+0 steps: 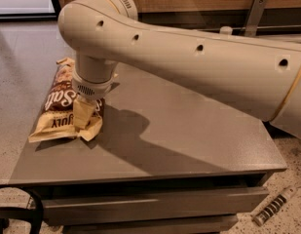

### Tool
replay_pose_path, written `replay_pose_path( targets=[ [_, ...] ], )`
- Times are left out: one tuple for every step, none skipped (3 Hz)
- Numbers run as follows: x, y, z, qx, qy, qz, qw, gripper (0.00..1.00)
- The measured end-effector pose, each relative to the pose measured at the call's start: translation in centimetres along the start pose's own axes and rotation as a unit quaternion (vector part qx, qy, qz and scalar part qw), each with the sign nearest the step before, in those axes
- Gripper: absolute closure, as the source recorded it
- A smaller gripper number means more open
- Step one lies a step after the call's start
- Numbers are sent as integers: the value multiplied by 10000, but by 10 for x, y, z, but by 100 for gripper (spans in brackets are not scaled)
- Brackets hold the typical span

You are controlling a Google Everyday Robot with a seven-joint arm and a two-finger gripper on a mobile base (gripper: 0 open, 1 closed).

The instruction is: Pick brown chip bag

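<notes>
**Bag at the tabletop's left edge, gripper down on it**

The brown chip bag point(56, 106) is lying flat on the table point(189, 145), left of the frame's centre, at the tabletop's left edge, its length running from upper to lower frame. The gripper point(84, 115) is pointing down onto the bag's right side, just under the wrist. The arm point(203, 67) is stretching across the upper frame from the right edge to that wrist. Under the tabletop, a drawer front point(155, 204) is running along the bottom of the frame. A black loop point(30, 199) is showing in the lower left corner. A ribbed strip point(275, 207) is lying on the floor point(23, 57) at lower right. A bracket point(254, 13) is standing at upper right, behind the arm.
</notes>
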State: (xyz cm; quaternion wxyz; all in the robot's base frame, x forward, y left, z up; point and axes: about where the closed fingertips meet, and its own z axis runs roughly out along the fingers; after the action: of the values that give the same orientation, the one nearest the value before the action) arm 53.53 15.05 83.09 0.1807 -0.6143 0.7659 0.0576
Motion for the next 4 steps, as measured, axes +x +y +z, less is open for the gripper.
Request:
replay_pose_path(
  targets=[
    [-1,0,-1,0,0,0,10000,100],
    [-1,0,-2,0,0,0,10000,100],
    [-1,0,-3,0,-1,-1,10000,100],
    [-1,0,-3,0,-1,-1,10000,100]
  ],
)
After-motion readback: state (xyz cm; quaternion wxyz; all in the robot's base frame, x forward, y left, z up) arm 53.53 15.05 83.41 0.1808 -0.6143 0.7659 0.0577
